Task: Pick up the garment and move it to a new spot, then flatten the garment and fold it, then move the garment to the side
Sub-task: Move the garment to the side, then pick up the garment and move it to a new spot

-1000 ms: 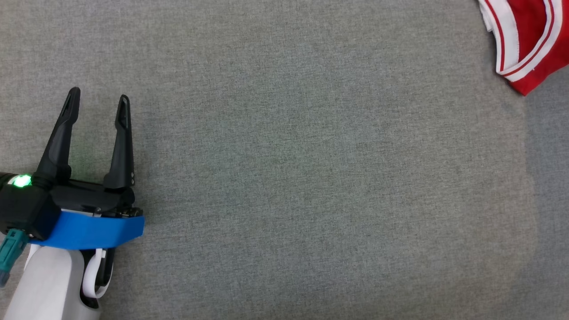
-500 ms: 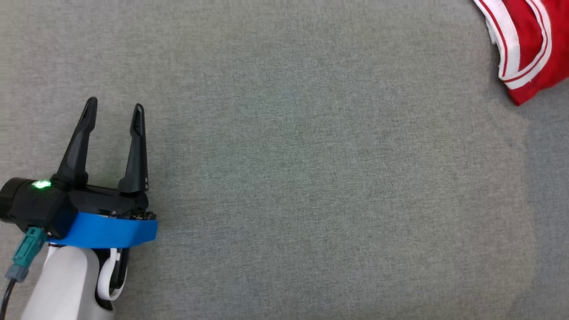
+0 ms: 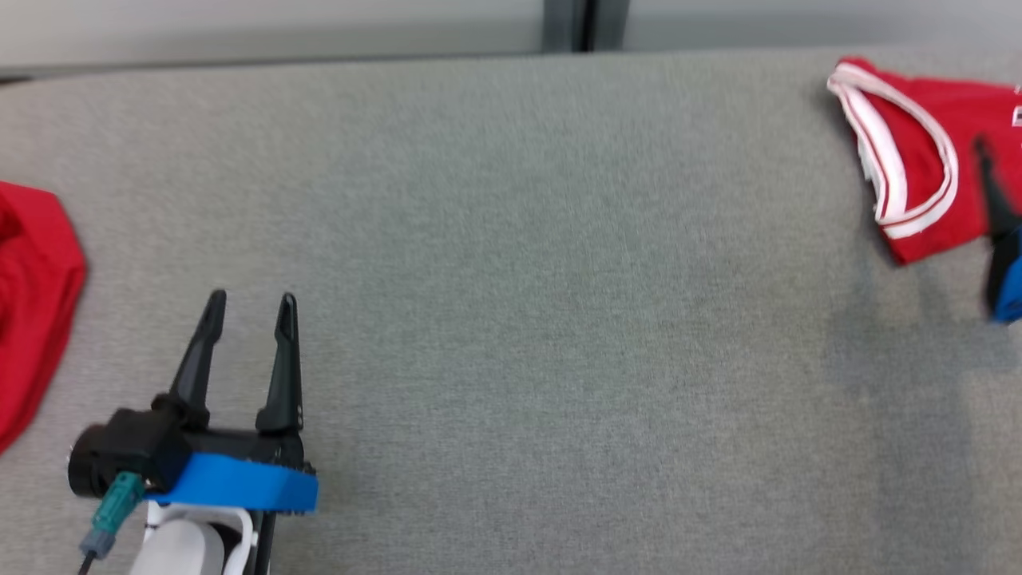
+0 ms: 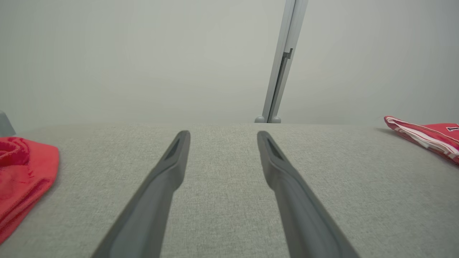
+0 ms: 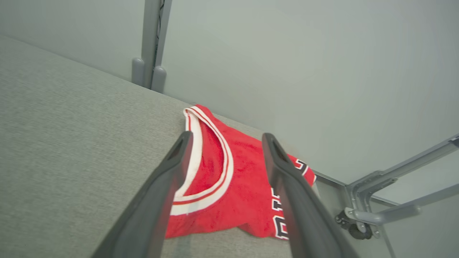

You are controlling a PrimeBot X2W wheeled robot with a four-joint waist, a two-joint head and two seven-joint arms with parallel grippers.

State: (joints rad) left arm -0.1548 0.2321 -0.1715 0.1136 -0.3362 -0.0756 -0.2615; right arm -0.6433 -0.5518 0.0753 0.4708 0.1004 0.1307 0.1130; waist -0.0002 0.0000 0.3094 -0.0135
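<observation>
The garment is a red jersey with white-and-red trim, lying folded on the grey cloth table at its far right corner. The right wrist view looks down on the garment, with my right gripper open well above the table on its near side and nothing between the fingers. One blurred dark finger of that gripper shows at the head view's right edge. My left gripper stands open and empty over bare table at the lower left. Its wrist view shows the left gripper and the garment far off to the right.
Another red cloth lies bunched at the table's left edge, left of my left gripper. A pale wall with a grey post runs behind the table's far edge. A metal frame on a caster stands past the right corner.
The head camera has tilted up, bringing the table's far edge, the wall and the left red cloth into the picture. A finger of my right gripper has appeared beside the garment.
</observation>
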